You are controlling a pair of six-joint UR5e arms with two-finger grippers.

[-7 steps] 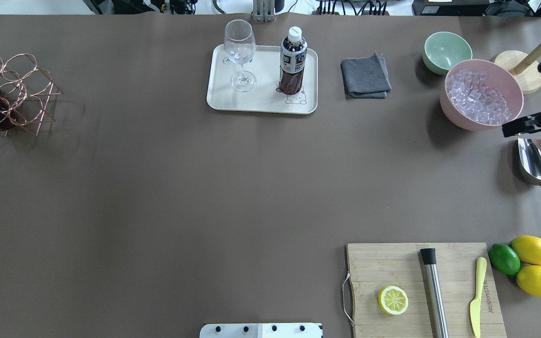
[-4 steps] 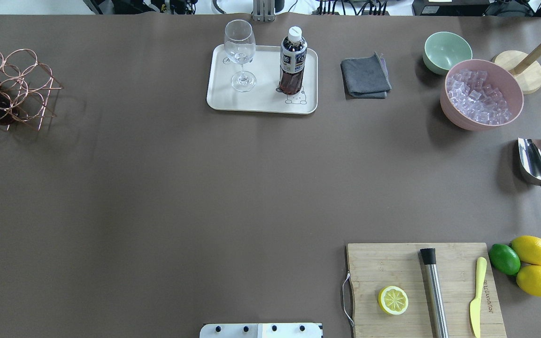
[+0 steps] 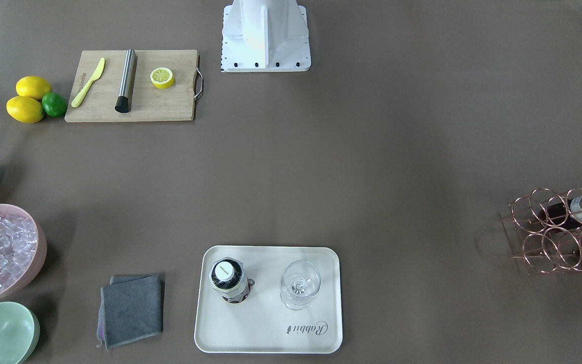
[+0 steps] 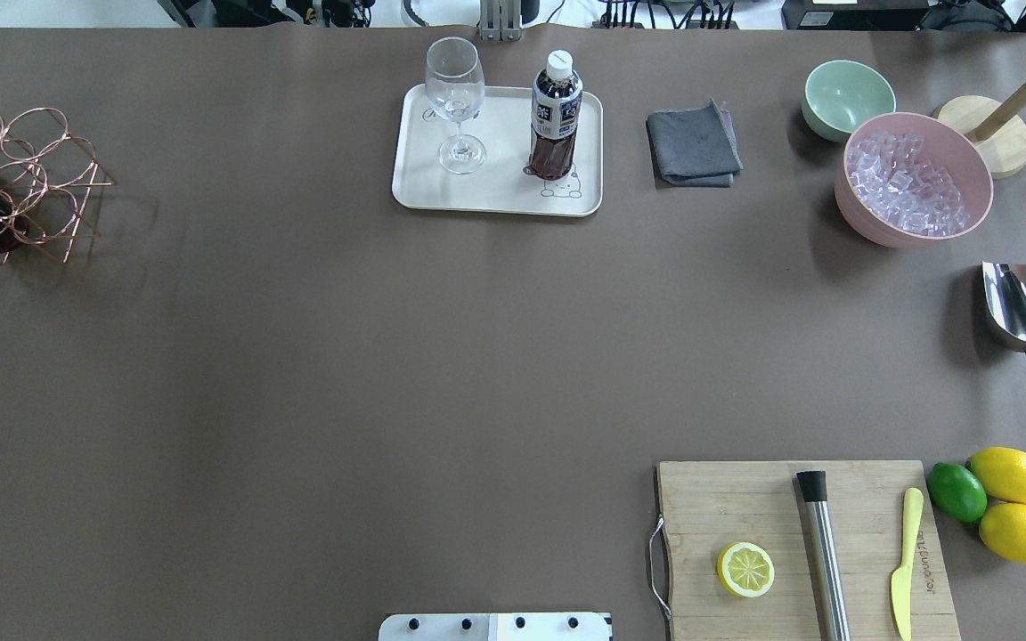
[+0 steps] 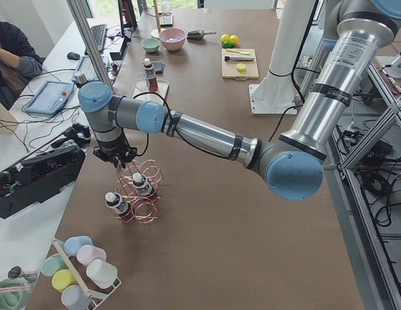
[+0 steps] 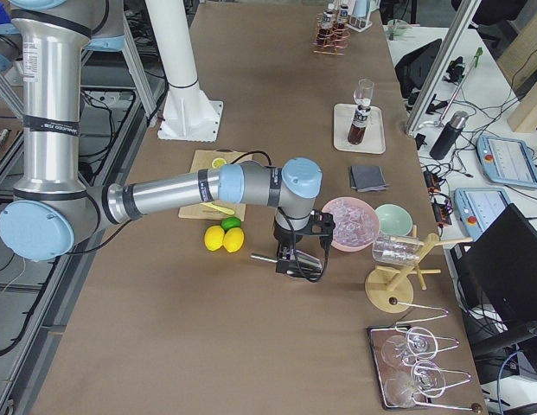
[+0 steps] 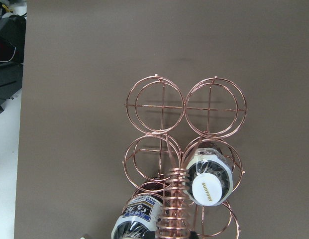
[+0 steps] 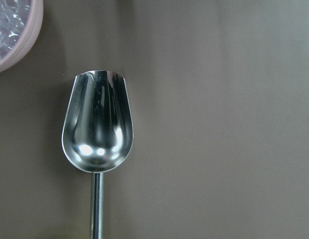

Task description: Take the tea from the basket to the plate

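Tea (image 4: 556, 116) stands on the plate (image 4: 495, 191) beside a wine glass (image 4: 457, 107).

Tea bottle (image 4: 556, 116) and wine glass (image 4: 455, 107) stand on plate (image 4: 495, 191); cloth (image 4: 693, 147) right of plate, basket (image 4: 19, 182) far left of plate.

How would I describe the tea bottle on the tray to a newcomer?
Find the cream tray at the table's far edge, opposite the robot's base. The tea bottle stands upright on it beside a wine glass. It's the only bottle outside the copper wire basket.
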